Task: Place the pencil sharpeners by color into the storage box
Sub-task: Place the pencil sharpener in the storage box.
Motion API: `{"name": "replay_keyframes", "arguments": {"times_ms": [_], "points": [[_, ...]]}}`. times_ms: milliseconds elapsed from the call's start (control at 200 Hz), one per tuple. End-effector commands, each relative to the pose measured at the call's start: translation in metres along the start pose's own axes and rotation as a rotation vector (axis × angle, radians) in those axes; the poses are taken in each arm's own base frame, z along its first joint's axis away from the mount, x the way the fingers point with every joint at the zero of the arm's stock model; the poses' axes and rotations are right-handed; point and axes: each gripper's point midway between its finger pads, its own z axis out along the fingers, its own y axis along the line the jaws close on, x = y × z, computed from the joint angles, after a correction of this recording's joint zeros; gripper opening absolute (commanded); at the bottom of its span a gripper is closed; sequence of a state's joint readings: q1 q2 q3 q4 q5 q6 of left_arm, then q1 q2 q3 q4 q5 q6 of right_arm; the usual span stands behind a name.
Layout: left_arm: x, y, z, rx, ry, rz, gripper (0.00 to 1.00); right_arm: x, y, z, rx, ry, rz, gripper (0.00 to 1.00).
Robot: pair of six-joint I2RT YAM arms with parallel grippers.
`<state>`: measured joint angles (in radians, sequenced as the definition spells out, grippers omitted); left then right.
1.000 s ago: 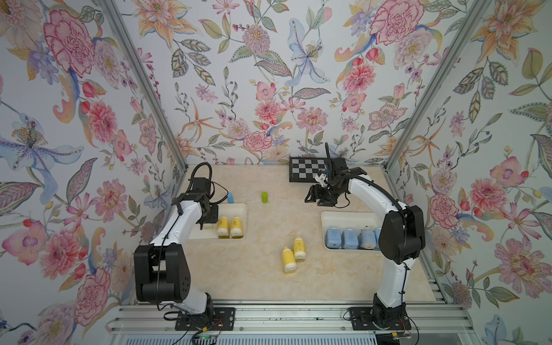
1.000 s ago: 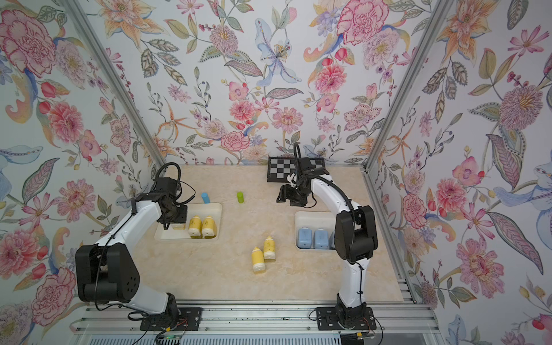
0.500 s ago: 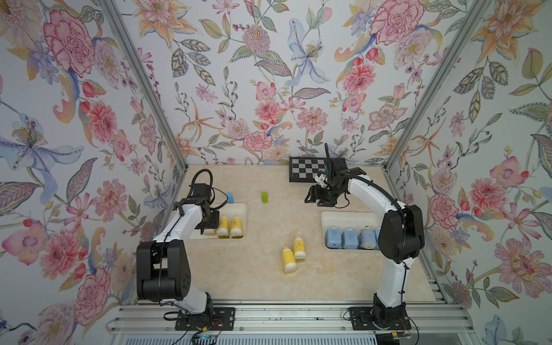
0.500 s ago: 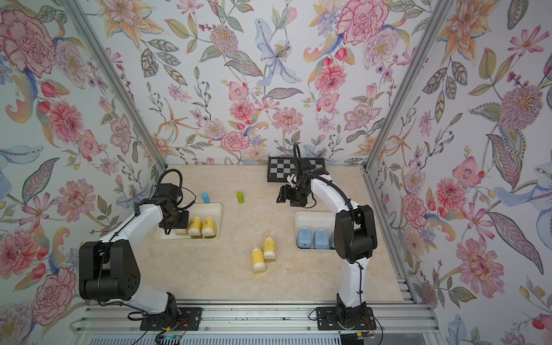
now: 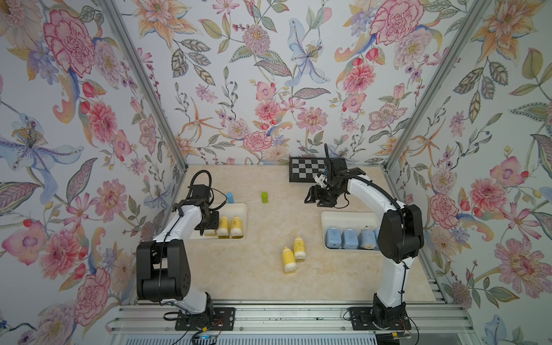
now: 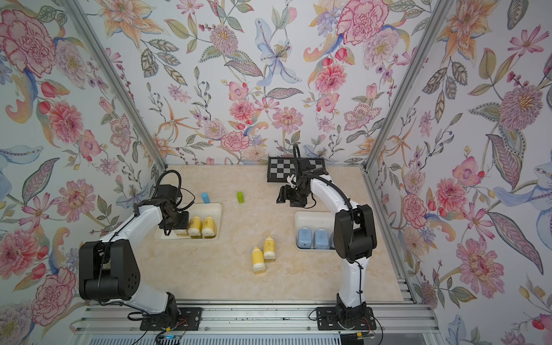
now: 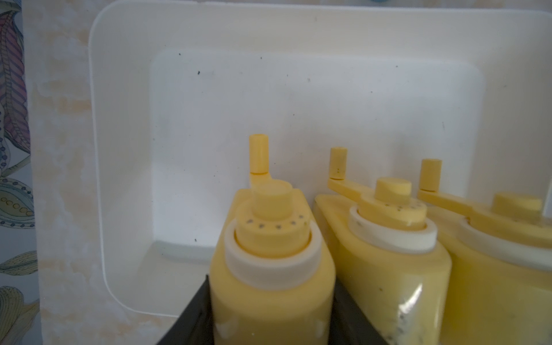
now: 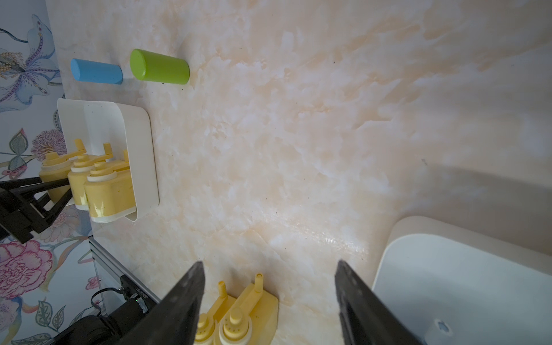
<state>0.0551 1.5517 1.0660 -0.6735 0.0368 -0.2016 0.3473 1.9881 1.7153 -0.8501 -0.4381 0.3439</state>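
My left gripper (image 7: 271, 313) is shut on a yellow pencil sharpener (image 7: 270, 268) inside the left white storage box (image 5: 242, 206). The sharpener stands in a row beside two other yellow ones (image 5: 223, 226) (image 5: 236, 226). From above, the left gripper (image 5: 210, 222) hides most of it. Two more yellow sharpeners (image 5: 288, 259) (image 5: 299, 248) lie on the table in the middle. Several light blue sharpeners (image 5: 333, 239) fill the right storage box (image 5: 343, 213). My right gripper (image 5: 312, 200) (image 8: 268, 265) hangs open and empty above the table, behind that box.
A small blue cylinder (image 5: 229, 197) and a green cylinder (image 5: 264, 197) stand behind the left box. A checkerboard (image 5: 306, 173) lies at the back wall. Flowered walls close in three sides. The right arm's elbow (image 5: 400, 233) covers the right box's far end.
My left gripper has lowered the yellow sharpener into the left box, beside the two others. The right arm has not moved.
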Motion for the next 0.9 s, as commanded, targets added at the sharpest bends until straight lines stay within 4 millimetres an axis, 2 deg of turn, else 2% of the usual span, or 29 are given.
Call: {"name": "replay_keyframes", "arguments": {"times_ms": [0, 480, 896], "points": [[0.0065, -0.0003, 0.0140, 0.033, 0.030, -0.025, 0.43, -0.0004, 0.0042, 0.0026, -0.008, 0.009, -0.007, 0.70], [0.0130, 0.0039, 0.0196, 0.056, 0.053, -0.043, 0.43, 0.0005, 0.0044, 0.0005, -0.004, 0.005, -0.007, 0.70], [0.0084, 0.0012, 0.0127, 0.082, 0.037, -0.044, 0.43, 0.0008, 0.0049, 0.0006, 0.000, 0.004, -0.007, 0.70]]}}
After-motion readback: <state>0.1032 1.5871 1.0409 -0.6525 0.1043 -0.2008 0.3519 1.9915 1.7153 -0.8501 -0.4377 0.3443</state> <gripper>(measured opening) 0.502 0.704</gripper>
